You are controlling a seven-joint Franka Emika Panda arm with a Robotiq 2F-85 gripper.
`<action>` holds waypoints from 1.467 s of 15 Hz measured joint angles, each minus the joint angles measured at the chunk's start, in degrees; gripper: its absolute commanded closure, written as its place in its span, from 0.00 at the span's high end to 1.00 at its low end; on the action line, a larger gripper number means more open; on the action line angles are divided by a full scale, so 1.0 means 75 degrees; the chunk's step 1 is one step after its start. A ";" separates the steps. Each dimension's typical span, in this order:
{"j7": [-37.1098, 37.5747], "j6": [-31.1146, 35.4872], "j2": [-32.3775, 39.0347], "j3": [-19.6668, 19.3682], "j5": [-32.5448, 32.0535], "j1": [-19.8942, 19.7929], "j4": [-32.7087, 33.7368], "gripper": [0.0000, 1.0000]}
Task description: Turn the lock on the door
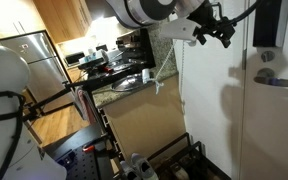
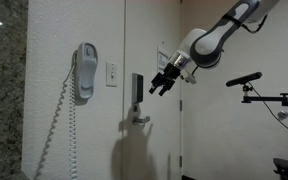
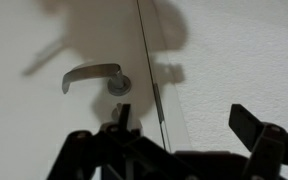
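Observation:
The white door [image 2: 149, 40] carries a tall black lock [image 2: 139, 86] above a silver lever handle [image 2: 139, 119]. Both also show in an exterior view, the lock [image 1: 267, 22] and the handle [image 1: 271, 76]. My gripper [image 2: 163, 87] is open and empty. It hovers in front of the door beside the lock, without touching it, as an exterior view also shows [image 1: 222, 33]. In the wrist view the handle [image 3: 94, 74] lies beyond my open fingers [image 3: 184, 125]. The lock and its knob are not clearly visible there.
A kitchen counter with pots [image 1: 124, 78], a steel fridge [image 1: 34, 60] and a tan counter panel [image 1: 144, 125] stand beside the door. A wall phone [image 2: 84, 72] with a hanging cord, a switch plate [image 2: 111, 73] and a camera stand [image 2: 249, 80] flank the door.

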 measured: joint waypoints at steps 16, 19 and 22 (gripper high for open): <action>0.0298 -0.0749 -0.1447 -0.3651 -0.0983 0.3905 0.2019 1.00; 0.0298 -0.0958 -0.1682 -0.3651 -0.0978 0.3957 0.2205 1.00; 0.0298 -0.0965 -0.1754 -0.3651 -0.0978 0.3959 0.2253 1.00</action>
